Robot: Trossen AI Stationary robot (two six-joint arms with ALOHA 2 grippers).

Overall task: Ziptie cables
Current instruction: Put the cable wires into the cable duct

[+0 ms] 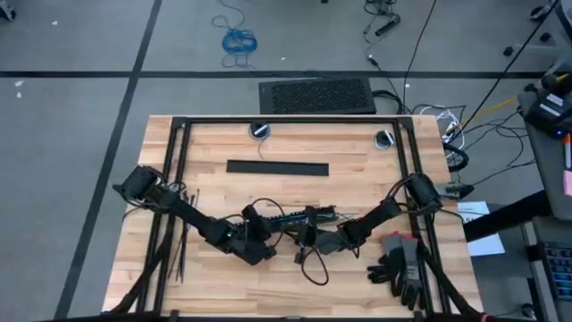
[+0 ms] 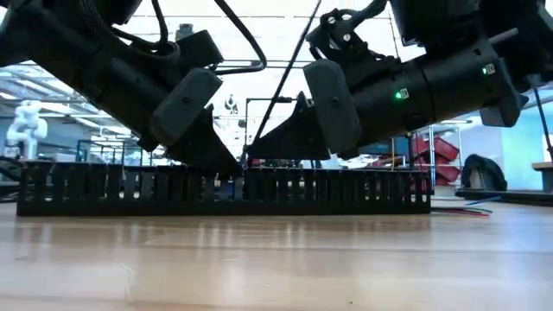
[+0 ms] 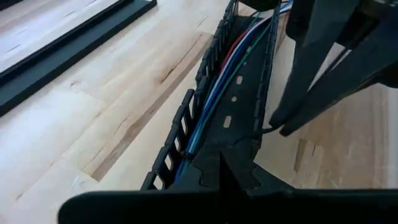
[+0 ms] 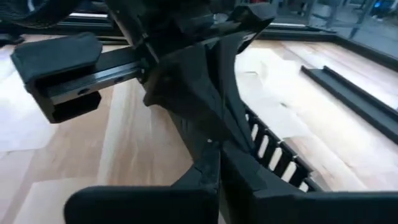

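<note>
while the high view hides them, the cables (image 3: 214,87) show in the left wrist view; jaws unreadable.

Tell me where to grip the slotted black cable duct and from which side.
Probably best grip one slotted side wall of the cable duct from above: the channel lies flat on the table, open top up, the cables run inside, and the walls stand thin and upright, so closing across a wall spares the wires.
</note>
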